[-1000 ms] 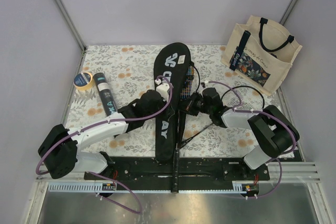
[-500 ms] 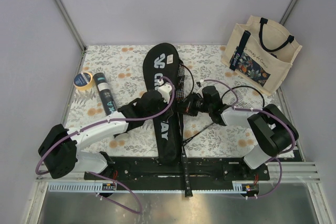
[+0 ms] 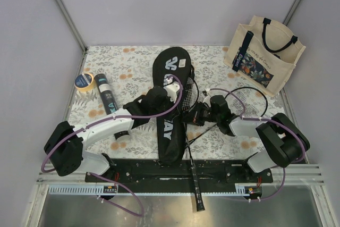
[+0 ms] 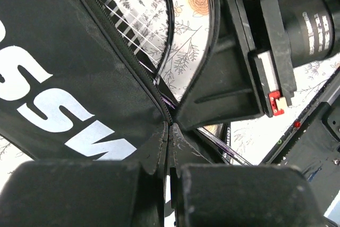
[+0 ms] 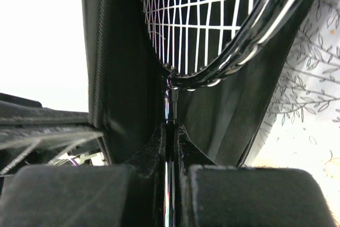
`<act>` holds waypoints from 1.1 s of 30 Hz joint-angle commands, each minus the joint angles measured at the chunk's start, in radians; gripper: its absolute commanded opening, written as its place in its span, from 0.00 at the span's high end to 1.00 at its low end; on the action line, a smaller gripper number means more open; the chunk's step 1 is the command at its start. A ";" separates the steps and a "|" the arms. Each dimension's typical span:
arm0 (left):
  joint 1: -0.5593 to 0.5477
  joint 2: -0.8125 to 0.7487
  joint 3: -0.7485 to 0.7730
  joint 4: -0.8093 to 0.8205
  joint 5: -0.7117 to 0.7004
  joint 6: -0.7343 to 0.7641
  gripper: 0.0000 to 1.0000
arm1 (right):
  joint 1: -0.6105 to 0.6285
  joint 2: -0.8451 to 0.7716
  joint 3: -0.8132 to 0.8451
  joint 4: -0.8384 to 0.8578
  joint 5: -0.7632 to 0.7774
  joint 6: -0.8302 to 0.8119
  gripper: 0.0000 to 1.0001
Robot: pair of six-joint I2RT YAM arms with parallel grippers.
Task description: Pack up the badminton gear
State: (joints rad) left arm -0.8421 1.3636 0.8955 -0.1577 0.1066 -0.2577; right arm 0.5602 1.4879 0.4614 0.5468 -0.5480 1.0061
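Observation:
The long black racket bag point(image 3: 169, 115) lies lengthwise in the middle of the table, lettering up point(image 4: 64, 83). My left gripper point(image 3: 175, 90) point(image 4: 169, 131) is shut on the bag's zipper edge. My right gripper point(image 3: 192, 114) point(image 5: 168, 131) is shut on the shaft of a racket point(image 5: 168, 107). That racket's strung head point(image 5: 207, 19) sits inside the bag's opening, and its handle point(image 3: 196, 192) reaches past the near edge. A second racket point(image 3: 208, 127) lies on the table under the right arm. The black tube point(image 3: 106, 98) lies at the left.
A yellow-rimmed tape roll point(image 3: 84, 81) sits beside the tube at the far left. A cream tote bag point(image 3: 265, 51) stands at the back right corner. Grey walls close in the flowered table point(image 3: 133, 62) on three sides. The two grippers are close together.
The held racket's handle has swung right and nearer, sticking out past the table's front edge. The bag's top shifted left, then back. Both grippers stayed shut.

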 commanded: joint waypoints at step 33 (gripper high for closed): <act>0.000 -0.178 -0.148 0.095 0.050 -0.164 1.00 | -0.098 0.241 0.260 0.265 0.267 0.203 1.00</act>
State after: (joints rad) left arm -0.8394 1.2087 0.7605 -0.1207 0.2031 -0.4187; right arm 0.4698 1.7092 0.6788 0.6750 -0.3202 1.1076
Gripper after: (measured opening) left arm 0.019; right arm 0.056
